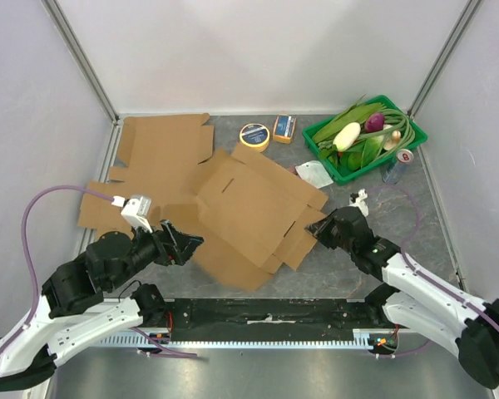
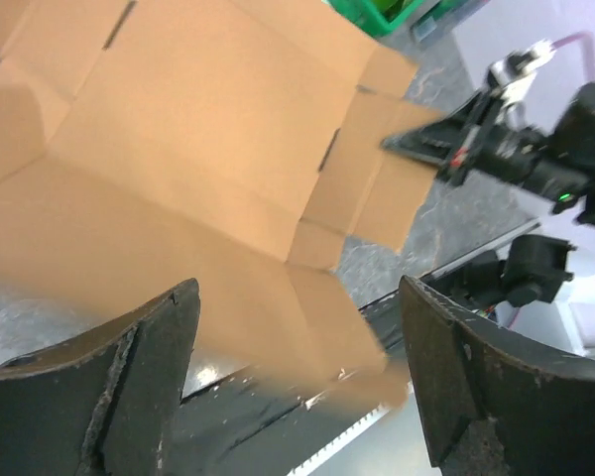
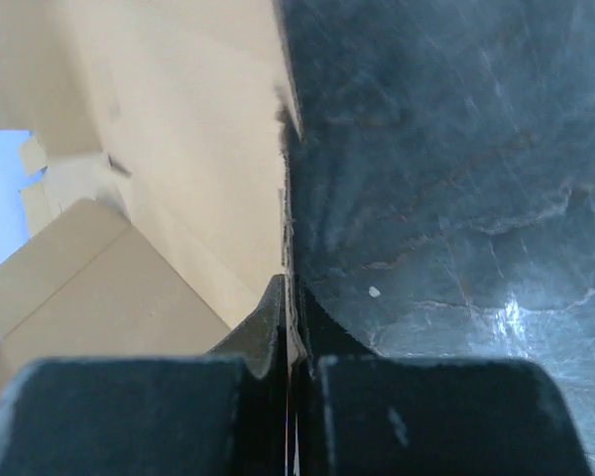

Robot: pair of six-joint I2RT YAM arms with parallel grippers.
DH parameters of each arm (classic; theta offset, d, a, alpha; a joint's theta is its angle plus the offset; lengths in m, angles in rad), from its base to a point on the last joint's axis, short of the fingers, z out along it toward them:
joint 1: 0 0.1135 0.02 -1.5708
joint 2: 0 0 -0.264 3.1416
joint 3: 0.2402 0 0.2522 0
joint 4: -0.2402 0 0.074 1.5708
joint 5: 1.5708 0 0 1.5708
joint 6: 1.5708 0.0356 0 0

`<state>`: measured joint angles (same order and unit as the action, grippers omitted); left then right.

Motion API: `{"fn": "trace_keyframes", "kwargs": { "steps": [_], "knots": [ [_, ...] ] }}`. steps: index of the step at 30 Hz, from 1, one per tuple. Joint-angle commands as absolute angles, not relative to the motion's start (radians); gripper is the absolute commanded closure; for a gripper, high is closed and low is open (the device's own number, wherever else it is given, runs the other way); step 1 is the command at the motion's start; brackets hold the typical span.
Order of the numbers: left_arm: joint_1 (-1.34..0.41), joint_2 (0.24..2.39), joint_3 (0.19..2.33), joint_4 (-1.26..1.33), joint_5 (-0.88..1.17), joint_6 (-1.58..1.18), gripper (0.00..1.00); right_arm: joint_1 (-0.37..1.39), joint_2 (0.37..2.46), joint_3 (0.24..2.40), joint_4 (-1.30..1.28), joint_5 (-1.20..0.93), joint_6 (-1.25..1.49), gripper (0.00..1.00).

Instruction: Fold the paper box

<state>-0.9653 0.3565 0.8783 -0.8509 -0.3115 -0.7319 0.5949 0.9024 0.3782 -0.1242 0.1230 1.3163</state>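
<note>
The paper box (image 1: 249, 208) is a flat brown cardboard sheet with flaps, lying across the middle of the table. My right gripper (image 1: 318, 229) is shut on the edge of its right flap; in the right wrist view the thin cardboard edge (image 3: 178, 149) runs straight into the closed right gripper (image 3: 290, 297). My left gripper (image 1: 191, 241) sits at the box's near left edge, open. In the left wrist view the left gripper (image 2: 297, 297) has its fingers wide apart, and the blurred near corner of the box (image 2: 198, 119) shows between them, not pinched.
A second flat cardboard sheet (image 1: 162, 145) lies at the back left, partly under the box. A green basket (image 1: 347, 176) of vegetables stands at the back right, with a can (image 1: 403, 158) beside it. A tape roll (image 1: 254, 136), a small yellow box (image 1: 284, 128) and a white packet (image 1: 314, 174) lie behind the box.
</note>
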Motion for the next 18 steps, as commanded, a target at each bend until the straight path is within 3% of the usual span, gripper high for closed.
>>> {"fn": "trace_keyframes", "kwargs": {
  "steps": [1,6,9,12,15,16,18],
  "knots": [
    [-0.965,0.402,1.001,-0.991,-0.294,-0.649,0.13,0.601,0.833,0.54,-0.262,0.261,1.011,1.0],
    [-0.963,0.448,1.126,-0.954,-0.34,-0.552,0.16,0.601,0.836,0.728,-0.319,0.327,0.74,1.0],
    [-0.962,0.661,1.141,-0.816,-0.409,-0.488,0.0,0.595,0.896,0.853,-0.282,0.336,0.395,1.0],
    [-0.931,0.817,1.143,-0.627,-0.551,-0.367,0.0,0.554,0.925,0.908,-0.256,0.286,0.269,1.0],
    [-0.558,0.973,1.186,-0.525,-0.117,-0.321,0.0,0.41,0.945,0.936,-0.21,0.023,0.239,1.0],
    [-0.332,1.012,1.187,-0.459,0.035,-0.336,0.0,0.364,0.956,0.939,-0.201,-0.071,0.242,1.0],
    [-0.191,1.105,1.167,-0.381,0.289,-0.344,0.01,0.257,0.998,0.948,-0.166,-0.289,0.258,1.0]
  ]
}}
